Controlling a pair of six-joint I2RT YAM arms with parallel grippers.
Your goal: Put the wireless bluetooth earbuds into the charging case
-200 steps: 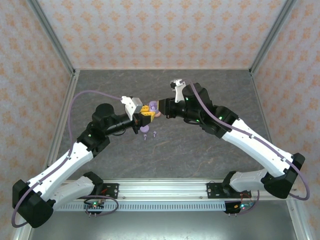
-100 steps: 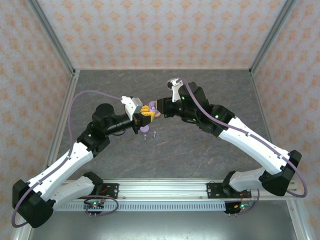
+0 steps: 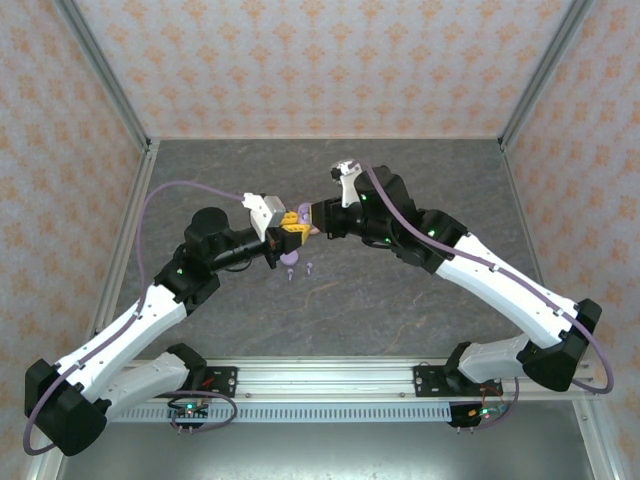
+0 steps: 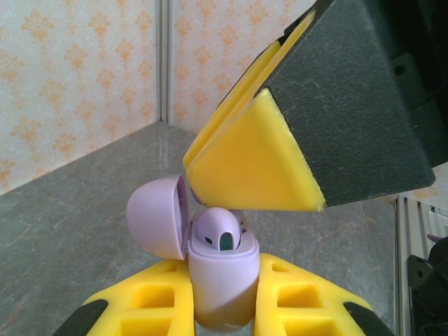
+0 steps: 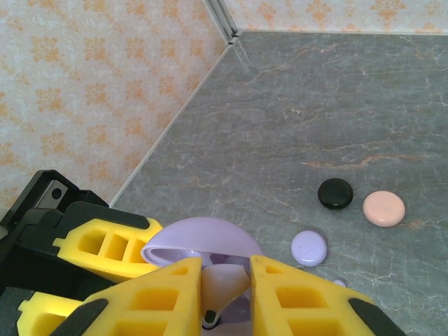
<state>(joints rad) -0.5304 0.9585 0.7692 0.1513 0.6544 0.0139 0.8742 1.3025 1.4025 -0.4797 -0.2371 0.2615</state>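
I am watching from far away, and both arms meet over the middle of the grey table [image 3: 420,310]. My left gripper [image 3: 291,229] is clamped on the lilac charging case [image 4: 222,287]. It has one yellow finger [image 4: 157,299] on each side and holds the case up above the table. The case stands upright, and in the left wrist view its lid [image 4: 155,215] is flipped open to the left.

My right gripper [image 3: 312,221] comes in from the other side with its yellow pads [image 4: 248,164] squeezed close. A lilac earbud [image 4: 218,234] sits in the mouth of the case with its round top poking out. The pad tips touch that top (in the right wrist view a pale lilac piece is pinched between the fingers, so I take the bud as gripped).

Down on the table lie a black disc [image 5: 334,193], a pink disc [image 5: 383,208] and a lilac disc [image 5: 309,248], near each other. In the top view a loose bud [image 3: 310,267] and a second loose bud [image 3: 290,273], both lilac, lie just below the grippers.
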